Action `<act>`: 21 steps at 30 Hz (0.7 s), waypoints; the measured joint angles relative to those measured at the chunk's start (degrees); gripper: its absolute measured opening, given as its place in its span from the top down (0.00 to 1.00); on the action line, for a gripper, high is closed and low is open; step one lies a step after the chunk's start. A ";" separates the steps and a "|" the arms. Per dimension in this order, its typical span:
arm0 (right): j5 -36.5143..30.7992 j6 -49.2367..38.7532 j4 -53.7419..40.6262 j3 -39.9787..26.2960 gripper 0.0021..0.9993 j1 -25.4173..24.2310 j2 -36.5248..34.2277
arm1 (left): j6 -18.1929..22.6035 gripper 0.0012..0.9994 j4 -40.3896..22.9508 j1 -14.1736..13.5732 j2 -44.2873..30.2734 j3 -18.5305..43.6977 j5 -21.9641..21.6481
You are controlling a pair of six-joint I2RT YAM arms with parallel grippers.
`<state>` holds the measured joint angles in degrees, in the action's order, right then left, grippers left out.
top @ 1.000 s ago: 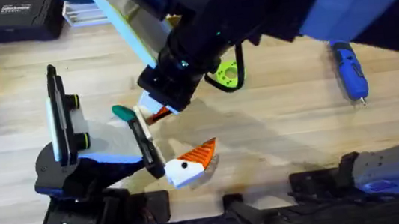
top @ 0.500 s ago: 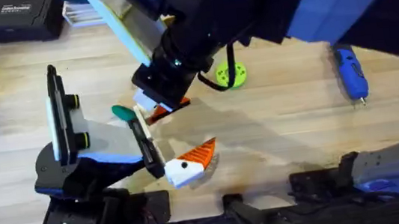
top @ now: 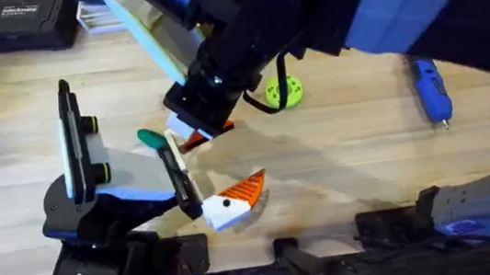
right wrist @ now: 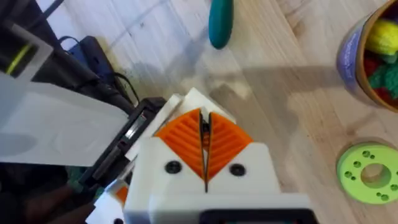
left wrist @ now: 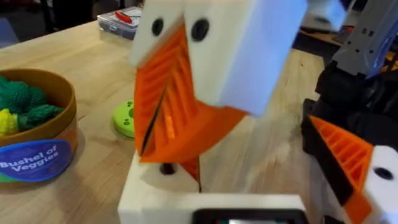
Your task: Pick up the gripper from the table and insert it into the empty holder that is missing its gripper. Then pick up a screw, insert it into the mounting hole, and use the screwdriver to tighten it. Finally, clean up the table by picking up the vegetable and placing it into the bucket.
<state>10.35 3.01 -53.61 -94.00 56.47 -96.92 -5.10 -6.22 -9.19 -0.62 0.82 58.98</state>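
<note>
The right gripper's [top: 196,129] orange pads hang closed and empty, just above the white holder [left wrist: 186,196]. The right arm reaches across the table [top: 366,142] from its side, wrist tipped down. The left gripper [top: 207,190] lies low, fingers spread wide, offering up the holder.

Grainy matt wood table [top: 338,145]; glossy blue plastic screwdriver [top: 429,87]; ribbed orange pads [right wrist: 205,142].
</note>
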 joint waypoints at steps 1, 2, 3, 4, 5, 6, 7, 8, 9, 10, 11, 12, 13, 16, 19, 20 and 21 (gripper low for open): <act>0.00 0.00 0.01 0.00 1.00 0.00 0.00 | 0.00 0.01 -0.02 0.00 0.00 0.00 0.00; 0.00 0.00 -0.02 0.00 1.00 0.00 0.00 | 0.00 0.01 -0.01 0.00 0.00 0.00 0.00; 0.00 0.00 -0.02 0.00 1.00 0.00 0.00 | 0.00 0.01 0.00 0.00 0.00 0.00 0.00; 0.00 0.00 -0.02 0.00 0.99 0.00 0.00 | 0.00 0.01 0.00 0.00 0.00 0.00 0.00; 0.02 0.35 -0.09 0.00 0.85 0.00 -0.01 | 0.02 0.01 0.00 0.00 0.00 0.00 0.00; 0.01 0.36 -0.19 0.00 0.71 0.00 -0.01 | 0.02 0.01 0.00 0.00 0.00 0.00 0.00; 0.02 0.39 -0.21 0.00 0.57 0.00 0.00 | 0.00 0.01 0.00 0.00 -0.02 0.00 0.00; 0.03 0.37 -0.17 0.00 0.41 0.00 0.00 | 0.02 0.01 0.00 0.00 0.00 0.00 0.00; -0.22 0.38 -0.19 0.00 0.27 0.00 0.00 | -0.03 0.01 0.00 0.00 0.00 0.00 -0.02; -0.55 0.39 -0.27 -0.02 0.14 -0.15 0.02 | -0.04 0.01 0.00 0.02 0.00 0.00 -0.06; -0.96 0.25 -0.46 -0.02 0.04 -0.54 0.16 | -0.02 0.01 0.00 0.02 0.00 0.00 -0.06; -0.87 0.21 -0.65 -0.02 0.02 -0.82 0.25 | 0.01 0.01 0.00 0.00 0.00 0.00 -0.02; -0.85 0.30 -0.75 -0.02 0.01 -0.93 0.33 | 0.02 0.01 0.00 0.00 -0.02 0.00 0.02; -0.58 0.41 -1.42 -0.02 0.01 -1.16 0.73 | 0.04 0.01 0.00 0.00 -0.01 0.00 0.00; -0.29 0.93 -1.58 -0.02 0.01 -2.22 1.98 | 0.04 0.01 0.00 0.00 0.00 0.00 0.01; -0.20 1.13 -1.74 -0.02 0.01 -2.85 2.66 | 0.04 0.01 0.00 0.00 0.00 0.00 0.00; -0.20 1.31 -2.14 -0.02 0.01 -3.53 3.44 | 0.04 0.01 0.00 0.00 0.00 0.00 0.02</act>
<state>10.15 4.31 -55.75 -94.02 52.93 -93.49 -5.06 -6.22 -9.19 -0.62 0.82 59.00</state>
